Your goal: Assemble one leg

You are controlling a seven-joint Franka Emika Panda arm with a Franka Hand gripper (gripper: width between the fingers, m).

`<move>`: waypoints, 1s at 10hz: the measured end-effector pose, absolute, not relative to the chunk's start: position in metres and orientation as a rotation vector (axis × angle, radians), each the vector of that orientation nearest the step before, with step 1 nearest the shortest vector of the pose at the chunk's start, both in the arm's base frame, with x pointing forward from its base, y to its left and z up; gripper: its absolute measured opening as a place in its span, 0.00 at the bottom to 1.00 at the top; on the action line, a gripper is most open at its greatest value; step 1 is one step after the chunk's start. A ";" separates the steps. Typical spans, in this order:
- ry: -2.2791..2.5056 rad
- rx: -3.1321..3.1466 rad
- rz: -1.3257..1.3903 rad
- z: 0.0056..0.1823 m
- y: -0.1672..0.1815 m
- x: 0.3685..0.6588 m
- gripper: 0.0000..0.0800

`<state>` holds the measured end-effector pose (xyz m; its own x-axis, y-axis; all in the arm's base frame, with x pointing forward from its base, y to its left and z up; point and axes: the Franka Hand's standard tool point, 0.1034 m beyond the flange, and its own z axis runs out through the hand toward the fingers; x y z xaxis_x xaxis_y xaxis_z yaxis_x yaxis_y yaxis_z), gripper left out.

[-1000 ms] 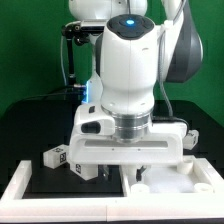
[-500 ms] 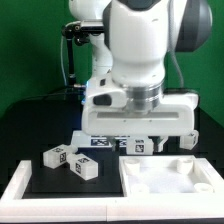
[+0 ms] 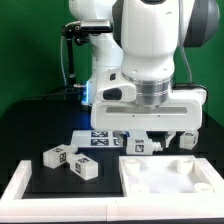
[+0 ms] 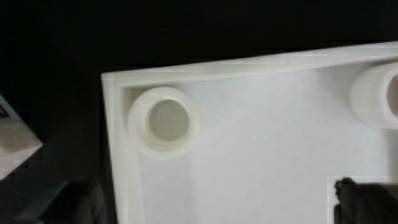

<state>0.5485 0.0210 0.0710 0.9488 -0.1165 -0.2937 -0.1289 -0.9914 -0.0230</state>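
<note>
The white square tabletop (image 3: 168, 182) lies flat at the exterior view's lower right, with raised round sockets at its corners. In the wrist view the tabletop (image 4: 267, 150) fills the frame's lower right, with one socket (image 4: 164, 122) near its corner and another (image 4: 377, 95) at the edge. My gripper (image 3: 155, 142) hangs just above the tabletop's far edge, open wide and empty; in the wrist view the gripper (image 4: 205, 205) shows one dark fingertip (image 4: 365, 200) on either side. Two short white legs with marker tags, one leg (image 3: 57, 155) and a second leg (image 3: 84, 169), lie at the lower left, well away from the gripper.
The marker board (image 3: 103, 138) lies flat behind the gripper. A white raised border (image 3: 18, 188) runs along the table's front and left edge. Black table surface (image 3: 30, 135) lies between the legs and the green backdrop.
The arm has risen from just above the tabletop and shifted toward the exterior view's right. The gripper has opened wider and is empty. The legs and tabletop have not moved.
</note>
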 end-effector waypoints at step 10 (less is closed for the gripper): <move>0.514 -2.974 0.574 0.074 0.093 0.510 0.81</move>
<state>0.5100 0.0926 0.0737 0.8744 -0.3106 -0.3728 -0.3367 -0.9416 -0.0052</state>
